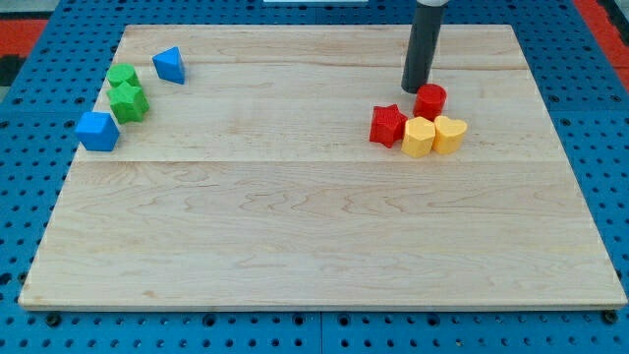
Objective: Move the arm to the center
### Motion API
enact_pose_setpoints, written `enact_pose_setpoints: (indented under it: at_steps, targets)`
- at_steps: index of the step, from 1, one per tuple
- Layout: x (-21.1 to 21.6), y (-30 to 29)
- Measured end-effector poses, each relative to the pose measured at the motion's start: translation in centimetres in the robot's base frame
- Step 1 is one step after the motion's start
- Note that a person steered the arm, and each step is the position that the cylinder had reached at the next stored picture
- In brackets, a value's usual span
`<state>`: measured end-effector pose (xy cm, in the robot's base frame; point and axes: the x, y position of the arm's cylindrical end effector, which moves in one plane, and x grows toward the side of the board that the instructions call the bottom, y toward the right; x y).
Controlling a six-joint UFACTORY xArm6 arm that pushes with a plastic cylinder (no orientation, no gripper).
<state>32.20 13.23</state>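
Observation:
My tip (416,88) touches the wooden board (314,226) at the view's upper right, just up and left of a red cylinder (430,100). A red star block (387,125) lies below the tip. A yellow hexagon block (419,137) and a yellow heart-like block (450,134) sit right of the star, packed against the red ones. The rod rises out of the view's top.
At the view's upper left are a blue triangular block (170,65), two green blocks (122,77) (130,102) and a blue block (97,131) near the board's left edge. A blue perforated table (609,147) surrounds the board.

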Motion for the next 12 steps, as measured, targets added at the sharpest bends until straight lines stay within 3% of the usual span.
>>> enact_pose_setpoints:
  at_steps: [1,4,6,8,11,12]
  targets:
    - [0.0,1.5]
    - [1.8,-1.0]
    - [1.5,-7.7]
    - [8.4,-15.0]
    - [8.2,-15.0]
    - [12.0,-17.4]
